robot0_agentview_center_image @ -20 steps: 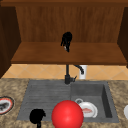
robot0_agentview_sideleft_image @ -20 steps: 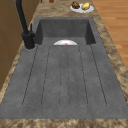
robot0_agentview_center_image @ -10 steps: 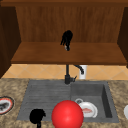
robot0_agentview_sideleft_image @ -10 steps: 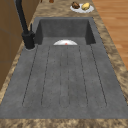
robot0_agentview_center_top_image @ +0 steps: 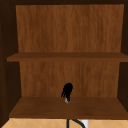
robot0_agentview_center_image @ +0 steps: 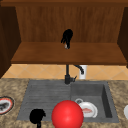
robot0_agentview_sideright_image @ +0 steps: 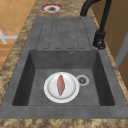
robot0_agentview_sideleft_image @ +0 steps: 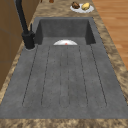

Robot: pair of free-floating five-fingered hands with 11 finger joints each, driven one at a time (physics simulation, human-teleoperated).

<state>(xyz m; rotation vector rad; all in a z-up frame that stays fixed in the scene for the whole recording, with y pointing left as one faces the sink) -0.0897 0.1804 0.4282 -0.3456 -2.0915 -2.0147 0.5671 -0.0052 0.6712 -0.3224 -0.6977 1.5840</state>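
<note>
From the front I see my right hand (robot0_agentview_center_image: pixel 67 37) hovering above the lower cabinet shelf (robot0_agentview_center_image: pixel 67 53), fingers pointing down and pinched on a small pale object (robot0_agentview_center_image: pixel 66 46) at their tips; I cannot tell what it is. The upper view shows the same hand (robot0_agentview_center_top_image: pixel 67 91) just over that shelf (robot0_agentview_center_top_image: pixel 67 107). My left hand (robot0_agentview_center_image: pixel 37 116) hangs at the near left edge of the sink (robot0_agentview_center_image: pixel 45 92); I cannot tell its finger state. A red ball (robot0_agentview_center_image: pixel 67 115) sits beside it. A plate with fish (robot0_agentview_sideright_image: pixel 61 87) lies in the basin, right of the faucet (robot0_agentview_center_image: pixel 67 75).
</note>
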